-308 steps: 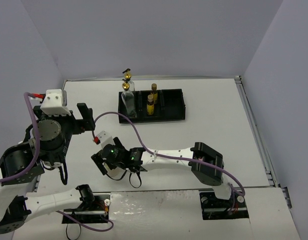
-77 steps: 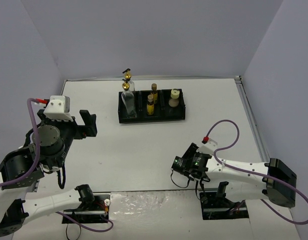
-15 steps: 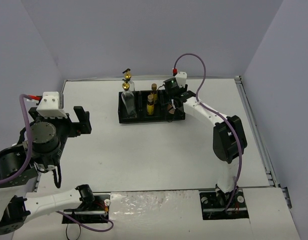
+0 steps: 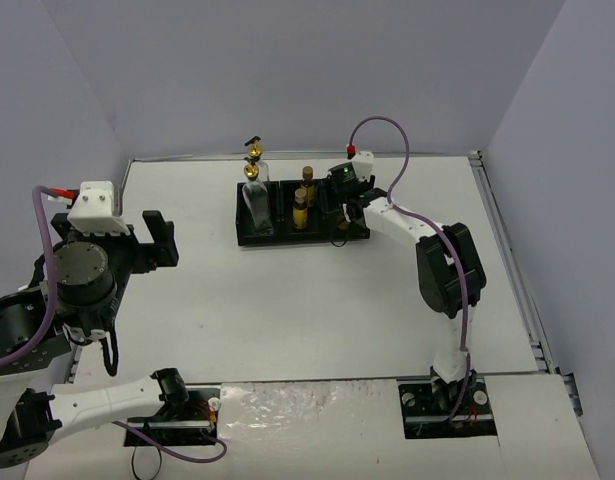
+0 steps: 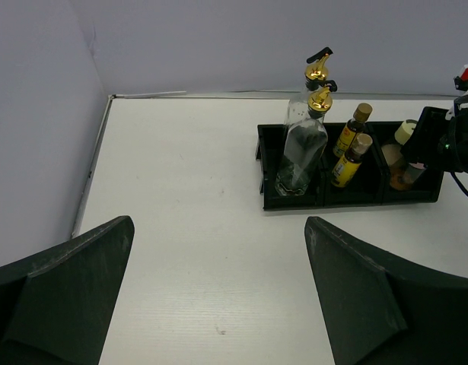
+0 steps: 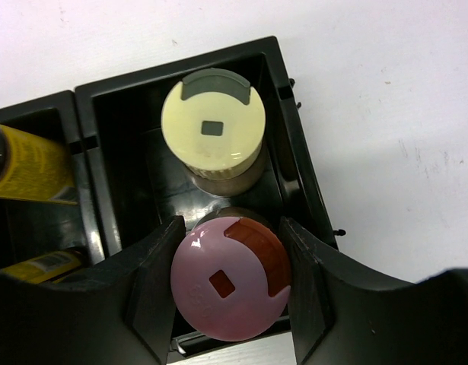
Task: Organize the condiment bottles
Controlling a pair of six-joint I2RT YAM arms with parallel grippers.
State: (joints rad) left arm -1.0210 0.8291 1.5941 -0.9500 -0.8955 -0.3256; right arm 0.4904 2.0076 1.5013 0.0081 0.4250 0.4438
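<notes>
Right wrist: your right claw [image 6: 227,287] grips the pink jar [image 6: 218,262] inside the tray [image 6: 297,163] beside the beige jar [image 6: 213,129]. Release next, then lift clear. Left claw [image 5: 218,293] gapes empty.

The right arm [image 4: 402,225] no longer lies low across the table by the left arm [image 4: 82,275]. It now reaches out to the black tray [image 4: 287,240]. The right gripper [image 6: 227,277] is closed around a pink jar [image 6: 226,296] in the right compartment, which was empty at first. A beige jar [image 6: 213,129] now stands there too, just behind the pink jar. The left arm has stayed about where it was.
</notes>
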